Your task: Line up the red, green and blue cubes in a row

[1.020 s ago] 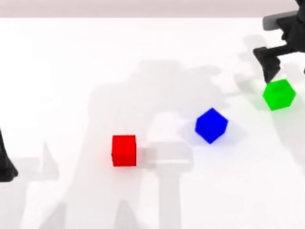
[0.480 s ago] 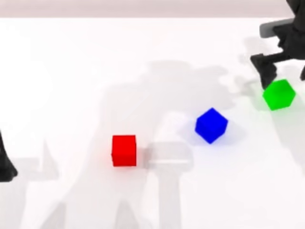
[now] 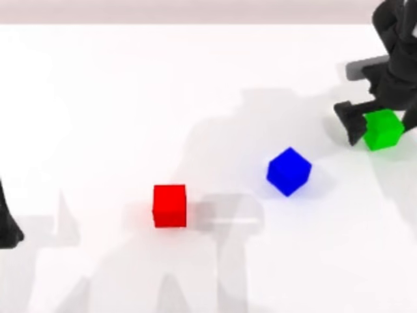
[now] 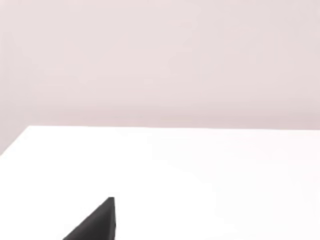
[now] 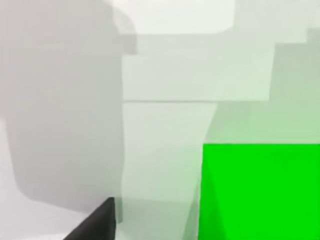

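From above, the right gripper [image 3: 383, 124] is down at the green cube [image 3: 382, 129], near the desk's [image 3: 117, 104] right edge and toward its far side. One black finger [image 3: 350, 119] stands just beside the cube on its left; the other is lost against the frame's right border, so the jaws look spread around the cube with no sign yet that they have pinched it. I judge the step in hand to be the pick of the green cube. The blue cube [image 3: 288, 171] sits well apart, nearer the middle, and the red cube [image 3: 170, 205] farther left and nearer the front edge. The three are scattered on a loose diagonal, not a true row. The next move calls for closing squarely, lifting, then carrying inward; the right edge is close, so room lies to the left, where bare desk surrounds the blue cube. The left arm [image 3: 9, 225] is parked at the left edge.

The left wrist view shows only bare desk, its far edge and one dark fingertip [image 4: 97, 222], so its opening cannot be told.

The right wrist view has the green cube [image 5: 260, 190] filling a corner, close, with one fingertip [image 5: 97, 222] clear of it.
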